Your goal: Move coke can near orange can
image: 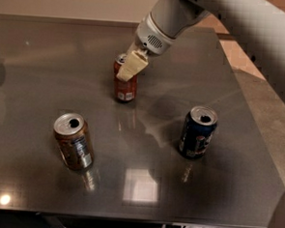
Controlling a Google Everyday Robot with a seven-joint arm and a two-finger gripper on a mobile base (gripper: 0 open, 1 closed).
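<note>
The coke can (125,88) stands upright on the dark table, left of centre towards the back. It is red with a small white label patch near its base. My gripper (129,69) comes down from the upper right and sits over the can's top, covering most of its upper half; only a bit of the silver rim shows to the left. The orange can (74,142) stands upright at the front left, brownish-orange with a silver top and a white-grey label panel. It is well apart from the coke can.
A dark blue can (198,132) stands upright at the front right. The grey table (48,71) ends at the front edge near the bottom and at the right edge beside a tan floor. My white arm (235,15) crosses the upper right.
</note>
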